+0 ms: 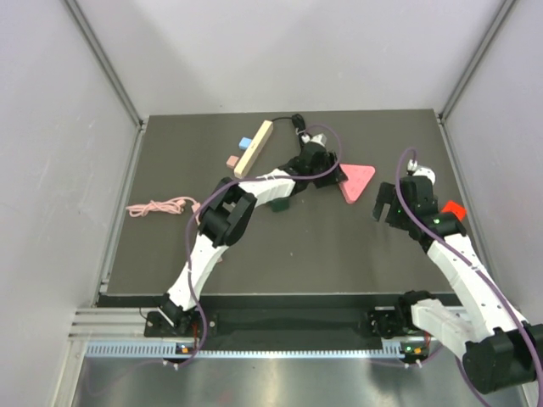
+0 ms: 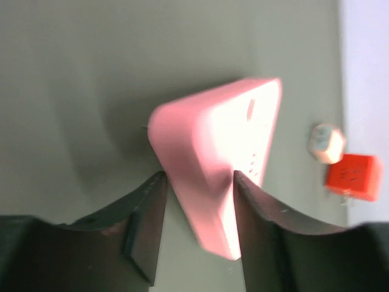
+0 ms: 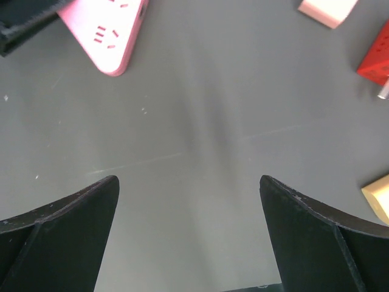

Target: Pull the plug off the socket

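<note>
The pink triangular socket lies on the dark mat right of centre. My left gripper is half open around its left corner; in the left wrist view the socket is tilted between the two fingers of the gripper. No plug shows in the socket's visible face. A red plug lies apart on the mat to the right, with a white cube beside it. My right gripper is open and empty over bare mat, between the socket and the red plug.
A long wooden bar, a blue block and a pink block lie at the back left. A pink cord lies at the left edge. A dark green block sits under the left arm. A tan block is near the right gripper.
</note>
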{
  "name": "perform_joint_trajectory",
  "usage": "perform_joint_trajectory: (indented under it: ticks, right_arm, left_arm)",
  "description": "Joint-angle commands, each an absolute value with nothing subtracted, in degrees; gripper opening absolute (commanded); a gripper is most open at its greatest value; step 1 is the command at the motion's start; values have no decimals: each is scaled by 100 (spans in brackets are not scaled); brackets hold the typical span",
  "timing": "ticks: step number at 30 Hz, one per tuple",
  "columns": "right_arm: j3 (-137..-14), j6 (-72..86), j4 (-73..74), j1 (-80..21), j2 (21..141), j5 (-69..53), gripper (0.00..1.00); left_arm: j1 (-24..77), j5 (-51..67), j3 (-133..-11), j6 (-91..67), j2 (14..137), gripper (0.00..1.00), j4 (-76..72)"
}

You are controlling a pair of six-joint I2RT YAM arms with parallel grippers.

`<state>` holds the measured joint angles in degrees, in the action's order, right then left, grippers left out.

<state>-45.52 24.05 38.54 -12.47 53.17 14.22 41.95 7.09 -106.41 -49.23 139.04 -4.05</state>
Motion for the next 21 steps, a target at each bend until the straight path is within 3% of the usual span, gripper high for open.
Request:
perform_joint_trajectory:
  ticks: [1,2,4,6,13,21]
  right_arm:
    - [-4684,2224,3656,-1187,5317,1073,100]
    - [-4685,2215,3656,-1187,5317,1020,100]
    - [-4685,2136,3647,-1187,5326,775,100]
    - [-4693,2083,3630,-1195,5317,598,100]
    - [-4623,1767,3306,-1406,5159,-411,100]
    - [-4596,1767,2444,-2407,5553,-721,100]
  left_arm:
    - [4140,1054,-10827,-4439,13799,55,588]
    - [4148,1063,-10880,-4351,13764,57,702]
    - [4140,1020,-10934,-4237,13589,71,939]
    - [4122,923,-10942,-4070,13439,74,1124]
    - [4034,388,-10136,-3727,11800,73,1573]
    - [3990,237,-7203,-3841,8768,69,1204]
